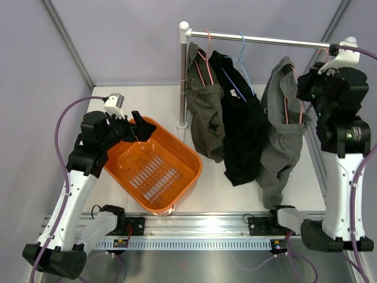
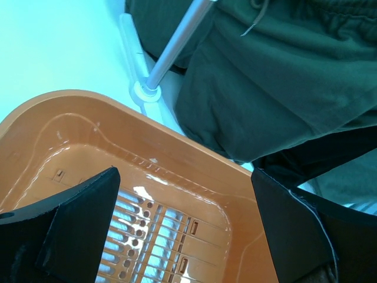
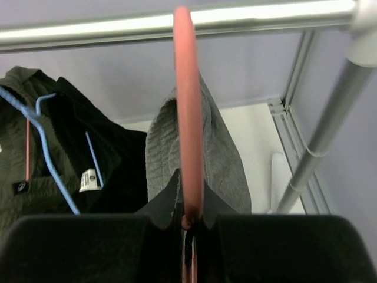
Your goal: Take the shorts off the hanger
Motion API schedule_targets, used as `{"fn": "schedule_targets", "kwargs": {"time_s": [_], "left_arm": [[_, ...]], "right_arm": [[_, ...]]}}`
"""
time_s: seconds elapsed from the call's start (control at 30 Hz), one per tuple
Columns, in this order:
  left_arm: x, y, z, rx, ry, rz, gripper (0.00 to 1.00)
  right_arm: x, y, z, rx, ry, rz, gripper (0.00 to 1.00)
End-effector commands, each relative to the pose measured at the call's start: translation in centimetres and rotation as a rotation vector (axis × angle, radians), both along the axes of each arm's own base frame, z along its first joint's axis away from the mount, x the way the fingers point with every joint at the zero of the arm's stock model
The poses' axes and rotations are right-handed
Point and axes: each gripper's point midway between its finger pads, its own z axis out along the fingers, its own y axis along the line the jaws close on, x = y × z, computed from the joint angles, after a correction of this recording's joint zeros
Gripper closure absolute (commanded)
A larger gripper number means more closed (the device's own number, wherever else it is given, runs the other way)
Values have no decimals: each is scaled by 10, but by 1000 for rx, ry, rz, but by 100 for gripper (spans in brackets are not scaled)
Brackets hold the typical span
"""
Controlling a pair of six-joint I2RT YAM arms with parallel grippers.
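Where the silver metal tube rail reaches its right end, the right gripper sits just below it. Its 2 black fingers are pressed together on the stem of a salmon-pink plastic hanger. The hanger's smooth, rounded hook curves up over the rail in the right wrist view.

The grey ribbed-knit shorts, the task item nearest this gripper, hang from that hanger below the right part of the rail. The fabric drapes in soft, uneven folds, with 1 leg trailing lower than the other.

Below the middle of the rail hang matte black shorts on a thin blue hanger; a small white label shows at the waistband in the right wrist view. Below the left part of the rail hang olive-green woven shorts with a gathered waistband. They touch the black shorts.

Well below and to the left of the rail, an orange moulded-plastic basket rests on the white table. The basket has rounded corners, glossy walls and a slotted floor.

The left gripper hangs over the basket's rim, far left of the rail. Its 2 flat black fingers are spread to their full width and hold nothing.
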Motion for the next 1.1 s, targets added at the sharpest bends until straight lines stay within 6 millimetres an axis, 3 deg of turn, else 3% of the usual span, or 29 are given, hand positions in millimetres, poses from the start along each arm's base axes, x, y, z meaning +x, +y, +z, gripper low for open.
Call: {"fn": "schedule_targets", "kwargs": {"time_s": [0.0, 0.07, 0.1, 0.17, 0.2, 0.3, 0.43, 0.53, 0.63, 0.83, 0.93, 1.03, 1.07], "left_arm": [[-1, -17, 23, -51, -68, -89, 1], [-2, -23, 20, -53, -56, -117, 1], [-2, -24, 19, -54, -52, -122, 1], [-3, -28, 17, -51, -42, -137, 1], [-3, -30, 16, -50, -37, -144, 1], [-6, -34, 19, -46, -42, -158, 1], [-10, -40, 29, -40, -64, -184, 1], [-15, -46, 45, -44, -93, -205, 1], [-18, -51, 56, -39, -115, -217, 1], [-24, -57, 92, -55, -190, -218, 1], [-26, -60, 114, -79, -232, -223, 1], [-28, -63, 137, -100, -279, -223, 1], [-26, -64, 135, -98, -272, -222, 1]], "right_arm": [[-57, -6, 41, 49, -124, -41, 100], [-87, -1, 53, 68, -165, -10, 100], [-109, 2, 69, 74, -218, 8, 100], [-132, 12, 80, 95, -255, 66, 100], [-153, 14, 95, 102, -308, 83, 100], [-193, 29, 127, 126, -414, 176, 100], [-225, 55, 153, 145, -473, 334, 100], [-245, 95, 164, 182, -465, 576, 100], [-244, 119, 159, 217, -408, 734, 100], [-215, 134, 133, 277, -291, 828, 100], [-198, 137, 121, 298, -243, 844, 100], [-167, 141, 102, 331, -174, 853, 100], [-162, 142, 98, 340, -161, 857, 100]]}}
